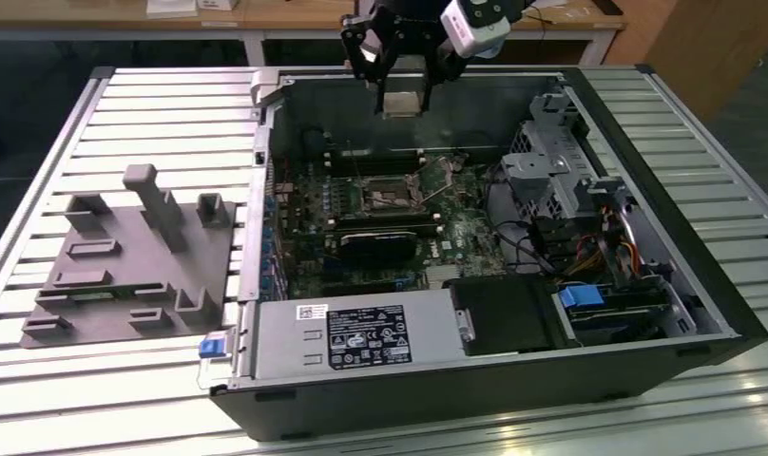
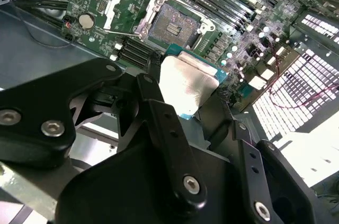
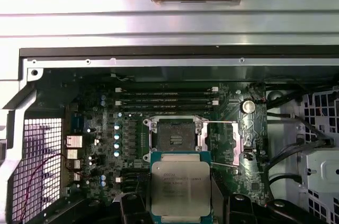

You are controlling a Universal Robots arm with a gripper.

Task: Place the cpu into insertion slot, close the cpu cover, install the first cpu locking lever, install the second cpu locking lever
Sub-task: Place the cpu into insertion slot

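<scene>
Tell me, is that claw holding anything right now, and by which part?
Yes. The gripper holds the cpu, its fingers pinching two opposite edges of the chip and leaving the metal top bare.

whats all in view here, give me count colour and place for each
computer case: one, black, open on slatted table
circuit board: one, green, inside case
insertion slot: one, dark with metal rim, empty
cpu cover: one, silvery, open beside slot
fixture block: one, grey, exterior view's left of case
cpu: one, silver-tan, in the tool
tool: one, black, shut on cpu above case
</scene>
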